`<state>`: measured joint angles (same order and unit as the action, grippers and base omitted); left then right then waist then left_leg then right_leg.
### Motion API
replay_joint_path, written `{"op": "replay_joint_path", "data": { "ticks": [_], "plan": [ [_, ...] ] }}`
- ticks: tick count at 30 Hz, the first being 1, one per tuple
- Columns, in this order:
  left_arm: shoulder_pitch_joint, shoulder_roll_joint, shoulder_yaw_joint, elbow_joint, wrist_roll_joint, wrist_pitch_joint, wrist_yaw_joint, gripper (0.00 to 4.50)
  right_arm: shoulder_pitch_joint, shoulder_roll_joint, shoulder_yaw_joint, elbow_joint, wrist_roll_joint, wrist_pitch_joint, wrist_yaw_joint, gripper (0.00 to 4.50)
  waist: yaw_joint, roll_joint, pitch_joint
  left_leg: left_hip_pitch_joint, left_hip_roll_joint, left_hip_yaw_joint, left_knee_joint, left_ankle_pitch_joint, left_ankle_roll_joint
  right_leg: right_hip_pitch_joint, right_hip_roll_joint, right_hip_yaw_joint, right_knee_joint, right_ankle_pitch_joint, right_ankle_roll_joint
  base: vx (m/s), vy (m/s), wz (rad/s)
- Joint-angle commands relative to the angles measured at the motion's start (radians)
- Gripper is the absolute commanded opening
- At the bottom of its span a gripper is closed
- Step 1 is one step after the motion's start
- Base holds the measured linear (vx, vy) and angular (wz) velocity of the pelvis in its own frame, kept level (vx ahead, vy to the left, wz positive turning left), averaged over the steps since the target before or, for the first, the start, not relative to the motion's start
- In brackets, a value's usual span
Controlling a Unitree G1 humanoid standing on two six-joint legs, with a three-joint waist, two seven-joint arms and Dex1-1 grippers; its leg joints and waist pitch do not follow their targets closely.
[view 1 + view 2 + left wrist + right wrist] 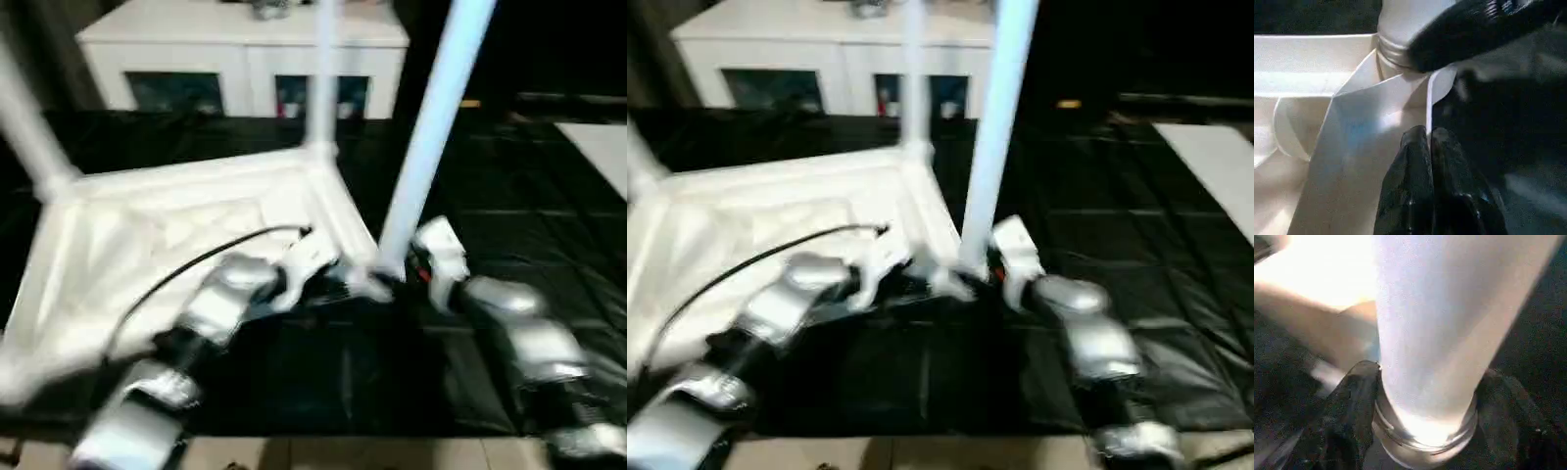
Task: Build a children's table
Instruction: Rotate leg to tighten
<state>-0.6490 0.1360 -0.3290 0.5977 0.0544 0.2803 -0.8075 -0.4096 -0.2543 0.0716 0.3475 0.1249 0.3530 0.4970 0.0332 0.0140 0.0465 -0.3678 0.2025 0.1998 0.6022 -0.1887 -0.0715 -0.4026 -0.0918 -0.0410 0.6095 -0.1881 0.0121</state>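
The children's table lies upside down on the black mat, its ribbed white tabletop (167, 225) facing up. Two white legs (321, 78) (24, 117) stand in the far corner sockets. A third leg (431, 127) rises, leaning slightly, from the near right corner socket. My right gripper (402, 269) is shut on the base of this leg, with black fingers (1352, 401) on either side of it just above the socket. My left gripper (1427, 142) is shut, its fingertips together against the tabletop's rim wall beside that same corner.
A white cabinet (245, 49) with dark openings stands behind the mat. A flat white board (602, 147) lies on the mat at the far right. The black mat (323, 382) ends at a pale floor strip near my body.
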Motion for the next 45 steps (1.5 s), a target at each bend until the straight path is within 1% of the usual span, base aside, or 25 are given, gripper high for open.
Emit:
{"op": "replay_joint_path", "data": {
  "ticks": [1,3,5,6,7,8,11,14,18,21,22,23,24,25,29,30,31,32,33,35,36,37,38,43,45],
  "plan": [
    [-0.031,-0.03,0.018,0.021,-0.001,0.033,0.075,0.0,-0.016,0.06,-0.047,0.053,0.008,0.043,-0.153,2.61,0.0,-0.01,-0.06,0.006,0.015,-0.019,-0.081,-0.26,-0.006,0.038,-0.039,0.027,-0.088,-0.313,-0.176,0.0,0.0,0.0],
    [-0.06,-0.079,0.01,0.068,0.019,0.051,0.152,0.0,-0.041,0.167,-0.087,0.091,0.001,0.028,-0.341,2.61,-0.001,-0.011,-0.061,0.008,0.014,-0.019,-0.08,-0.251,-0.006,0.036,-0.039,0.027,-0.089,-0.294,-0.181,0.0,0.0,0.0],
    [-0.083,-0.125,0.009,0.114,0.03,0.048,0.21,0.0,-0.065,0.251,-0.081,0.13,-0.023,0.006,-0.443,2.61,-0.002,-0.007,-0.061,0.01,0.012,-0.016,-0.079,-0.236,-0.009,0.033,-0.037,0.028,-0.088,-0.266,-0.189,0.0,0.0,0.0],
    [-0.09,-0.14,0.007,0.133,0.04,0.042,0.224,0.0,-0.075,0.277,-0.05,0.144,-0.046,-0.006,-0.437,2.61,-0.005,-0.007,-0.061,0.009,0.012,-0.016,-0.079,-0.235,-0.01,0.032,-0.036,0.029,-0.087,-0.259,-0.191,0.0,0.0,0.0],
    [-0.095,-0.15,0.005,0.146,0.049,0.031,0.237,0.0,-0.082,0.297,-0.025,0.151,-0.054,-0.028,-0.41,2.61,0.0,-0.009,-0.062,0.011,0.013,-0.017,-0.08,-0.233,-0.007,0.036,-0.036,0.027,-0.087,-0.242,-0.19,0.0,0.0,0.0],
    [-0.094,-0.152,0.002,0.148,0.053,0.019,0.232,0.0,-0.081,0.313,-0.003,0.137,-0.05,-0.058,-0.368,3.31,0.0,-0.007,-0.06,0.008,0.013,-0.017,-0.081,-0.241,-0.001,0.038,-0.037,0.027,-0.087,-0.233,-0.189,0.0,0.0,0.0],
    [-0.084,-0.138,-0.006,0.136,0.059,0.011,0.221,0.0,-0.069,0.308,0.014,0.086,-0.049,-0.079,-0.335,3.31,0.0,-0.008,-0.06,0.005,0.015,-0.018,-0.083,-0.238,0.01,0.042,-0.036,0.027,-0.081,-0.186,-0.195,0.0,0.0,0.0],
    [-0.071,-0.108,-0.013,0.124,0.059,0.008,0.194,0.0,-0.057,0.263,0.017,0.027,-0.054,-0.077,-0.307,3.79,0.002,-0.011,-0.059,0.006,0.014,-0.016,-0.083,-0.247,0.017,0.043,-0.036,0.028,-0.083,-0.203,-0.192,0.0,0.0,0.0],
    [-0.056,-0.08,-0.016,0.102,0.058,0.005,0.147,0.0,-0.046,0.183,0.018,-0.036,-0.06,-0.05,-0.239,3.8,0.003,-0.012,-0.059,0.004,0.015,-0.018,-0.084,-0.236,0.023,0.045,-0.038,0.028,-0.085,-0.221,-0.183,0.0,0.0,0.0],
    [-0.041,-0.052,-0.021,0.079,0.059,0.003,0.109,0.0,-0.028,0.081,0.031,-0.084,-0.047,-0.016,-0.108,3.8,0.006,-0.009,-0.058,0.006,0.017,-0.017,-0.082,-0.232,0.029,0.048,-0.035,0.028,-0.083,-0.205,-0.191,0.0,0.0,0.0],
    [-0.024,-0.021,-0.033,0.061,0.062,-0.028,0.06,0.0,0.001,-0.026,0.049,-0.136,-0.022,-0.002,0.05,3.8,0.01,-0.008,-0.059,0.005,0.019,-0.016,-0.079,-0.229,0.039,0.05,-0.036,0.03,-0.081,-0.174,-0.201,0.0,0.0,0.0],
    [-0.024,-0.021,-0.033,0.061,0.062,-0.028,0.06,0.0,0.001,-0.026,0.049,-0.136,-0.022,-0.002,0.05,3.8,0.013,-0.008,-0.059,0.006,0.02,-0.017,-0.08,-0.228,0.043,0.051,-0.036,0.029,-0.081,-0.163,-0.204,0.0,0.0,0.0],
    [-0.01,0.001,-0.038,0.042,0.057,-0.02,0.025,0.0,0.031,-0.109,0.072,-0.177,-0.016,-0.029,0.17,3.8,0.012,-0.006,-0.06,0.003,0.02,-0.016,-0.078,-0.221,0.05,0.052,-0.036,0.03,-0.077,-0.133,-0.215,0.0,0.0,0.0],
    [0.001,0.019,-0.044,0.025,0.052,-0.035,-0.008,0.0,0.058,-0.17,0.084,-0.202,-0.011,-0.043,0.246,3.8,0.016,-0.009,-0.058,0.003,0.023,-0.017,-0.078,-0.221,0.058,0.054,-0.036,0.029,-0.077,-0.122,-0.221,0.0,0.0,0.0],
    [0.035,0.081,-0.06,-0.042,0.025,-0.036,-0.124,0.0,0.117,-0.298,0.097,-0.255,0.012,-0.064,0.409,3.8,0.018,-0.01,-0.057,0.002,0.025,-0.016,-0.078,-0.235,0.074,0.052,-0.041,0.029,-0.077,-0.147,-0.242,0.0,0.0,0.0],
    [0.042,0.093,-0.064,-0.056,0.02,-0.033,-0.147,0.0,0.121,-0.309,0.096,-0.258,0.016,-0.066,0.422,3.8,0.016,-0.011,-0.056,0.002,0.024,-0.016,-0.078,-0.24,0.074,0.051,-0.04,0.029,-0.079,-0.164,-0.241,0.0,0.0,0.0],
    [0.063,0.133,-0.083,-0.099,0.007,-0.076,-0.226,0.0,0.125,-0.321,0.088,-0.262,0.039,-0.062,0.446,3.8,0.014,-0.01,-0.054,0.005,0.024,-0.015,-0.079,-0.258,0.068,0.046,-0.04,0.029,-0.082,-0.206,-0.241,0.0,0.0,0.0],
    [0.063,0.133,-0.083,-0.099,0.007,-0.076,-0.226,0.0,0.125,-0.321,0.088,-0.262,0.039,-0.062,0.446,3.8,0.012,-0.008,-0.053,0.006,0.027,-0.017,-0.082,-0.274,0.062,0.045,-0.042,0.029,-0.084,-0.239,-0.237,0.0,0.0,0.0],
    [0.084,0.162,-0.099,-0.146,-0.025,-0.085,-0.311,0.0,0.125,-0.323,0.087,-0.267,0.054,-0.057,0.464,3.8,0.011,-0.01,-0.052,0.008,0.027,-0.016,-0.082,-0.283,0.058,0.042,-0.04,0.03,-0.086,-0.251,-0.236,0.0,0.0,0.0],
    [0.109,0.205,-0.12,-0.209,-0.058,-0.086,-0.417,0.0,0.123,-0.327,0.093,-0.275,0.074,-0.056,0.5,3.8,0.012,-0.005,-0.051,0.011,0.03,-0.017,-0.086,-0.292,0.046,0.038,-0.04,0.032,-0.085,-0.264,-0.236,0.0,0.0,0.0],
    [0.109,0.205,-0.12,-0.209,-0.058,-0.086,-0.417,0.0,0.123,-0.327,0.093,-0.275,0.074,-0.056,0.5,3.8,0.014,-0.005,-0.051,0.011,0.031,-0.018,-0.087,-0.294,0.042,0.039,-0.041,0.031,-0.084,-0.261,-0.236,0.0,0.0,0.0],
    [0.108,0.221,-0.126,-0.224,-0.053,-0.091,-0.434,0.0,0.119,-0.326,0.107,-0.277,0.084,-0.056,0.533,3.8,0.019,-0.003,-0.053,0.019,0.032,-0.015,-0.085,-0.3,0.04,0.032,-0.039,0.032,-0.084,-0.25,-0.239,0.0,0.0,0.0],
    [0.105,0.222,-0.127,-0.223,-0.049,-0.095,-0.433,0.0,0.117,-0.325,0.11,-0.275,0.085,-0.057,0.542,3.8,0.023,-0.003,-0.051,0.019,0.033,-0.014,-0.086,-0.302,0.038,0.032,-0.038,0.033,-0.082,-0.236,-0.242,0.0,0.0,0.0],
    [0.088,0.219,-0.118,-0.211,-0.041,-0.088,-0.419,0.0,0.111,-0.337,0.135,-0.259,0.085,-0.052,0.594,3.8,0.031,-0.008,-0.054,0.013,0.03,-0.014,-0.086,-0.273,0.027,0.039,-0.04,0.034,-0.076,-0.212,-0.236,0.0,0.0,0.0],
    [0.086,0.221,-0.116,-0.21,-0.044,-0.088,-0.421,0.0,0.112,-0.345,0.141,-0.254,0.079,-0.054,0.608,3.45,0.032,-0.009,-0.055,0.012,0.029,-0.013,-0.083,-0.252,0.036,0.041,-0.042,0.034,-0.074,-0.192,-0.237,0.0,0.0,0.0]
  ]
}}
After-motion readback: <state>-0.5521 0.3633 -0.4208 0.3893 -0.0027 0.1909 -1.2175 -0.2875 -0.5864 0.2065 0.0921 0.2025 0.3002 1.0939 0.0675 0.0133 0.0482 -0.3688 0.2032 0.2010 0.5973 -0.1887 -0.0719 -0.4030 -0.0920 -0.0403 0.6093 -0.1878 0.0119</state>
